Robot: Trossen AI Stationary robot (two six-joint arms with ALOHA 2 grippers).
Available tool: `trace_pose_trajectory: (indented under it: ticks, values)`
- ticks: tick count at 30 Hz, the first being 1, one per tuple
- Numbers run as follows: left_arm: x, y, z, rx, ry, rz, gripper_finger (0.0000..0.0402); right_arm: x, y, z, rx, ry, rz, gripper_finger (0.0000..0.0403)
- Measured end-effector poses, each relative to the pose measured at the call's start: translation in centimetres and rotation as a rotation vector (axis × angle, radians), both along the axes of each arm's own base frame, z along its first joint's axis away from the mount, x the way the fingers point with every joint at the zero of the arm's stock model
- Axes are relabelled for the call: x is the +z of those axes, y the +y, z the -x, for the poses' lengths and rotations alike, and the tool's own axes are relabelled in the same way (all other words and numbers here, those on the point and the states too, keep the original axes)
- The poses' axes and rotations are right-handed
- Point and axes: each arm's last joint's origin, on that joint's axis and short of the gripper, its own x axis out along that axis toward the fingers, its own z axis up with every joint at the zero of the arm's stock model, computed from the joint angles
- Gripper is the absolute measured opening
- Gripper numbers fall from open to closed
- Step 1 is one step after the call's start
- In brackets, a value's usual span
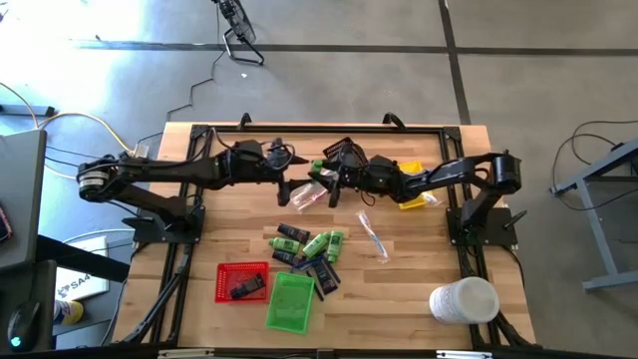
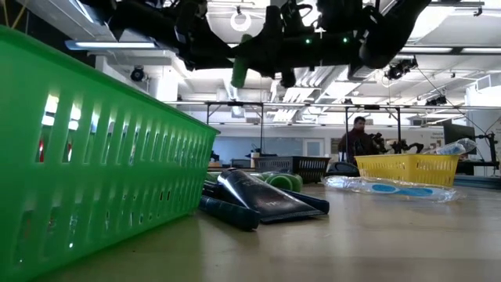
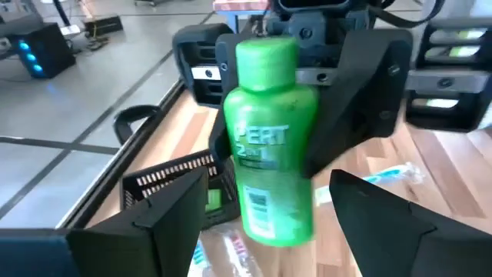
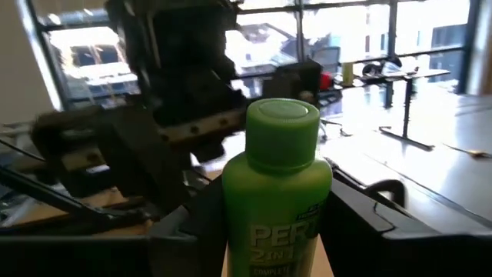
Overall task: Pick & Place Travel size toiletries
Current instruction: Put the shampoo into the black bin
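Green Pert bottle (image 3: 273, 146) held aloft mid-surface, clamped in right hand (image 4: 269, 254) | left hand (image 3: 261, 231) spread apart around it | step: handover | next: left retreat, tray placement judged.

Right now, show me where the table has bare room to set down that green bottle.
Bare wood lies between the clear-wrapped toothbrush and the white cylinder, and left of the red tray. It is crowded around the toiletry pile by the green tray, and under both grippers near the yellow tray.
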Motion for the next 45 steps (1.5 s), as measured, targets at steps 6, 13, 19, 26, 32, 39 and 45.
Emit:
trace_pose_trajectory:
  ticks: [6,13,19,26,32,39,45]
  values:
    - [0.2,-0.1,0.7,0.039,0.027,-0.003,0.0270,1.2,-0.8,1.5,-0.175,0.114,-0.018,0.0160]
    - [-0.1,-0.1,0.7,0.046,0.059,0.008,0.0271,-0.1,-2.6,2.4,-0.356,0.283,-0.075,0.0158]
    - [-0.1,0.0,0.7,0.060,0.047,0.057,0.0271,-2.2,-4.3,3.3,-0.455,0.411,-0.211,0.0158]
    - [-0.2,-0.1,0.7,0.061,0.053,0.058,0.0271,-3.3,-5.7,4.4,-0.580,0.507,-0.274,0.0160]
    - [-0.2,-0.1,0.7,0.061,0.059,0.060,0.0271,-3.9,-6.3,5.1,-0.625,0.551,-0.337,0.0157]
    - [-0.3,-0.1,0.7,0.061,0.064,0.062,0.0271,-4.3,-6.3,5.5,-0.664,0.579,-0.365,0.0160]
    - [-0.3,-0.1,0.7,0.062,0.064,0.063,0.0271,-4.4,-6.3,5.5,-0.663,0.592,-0.367,0.0170]
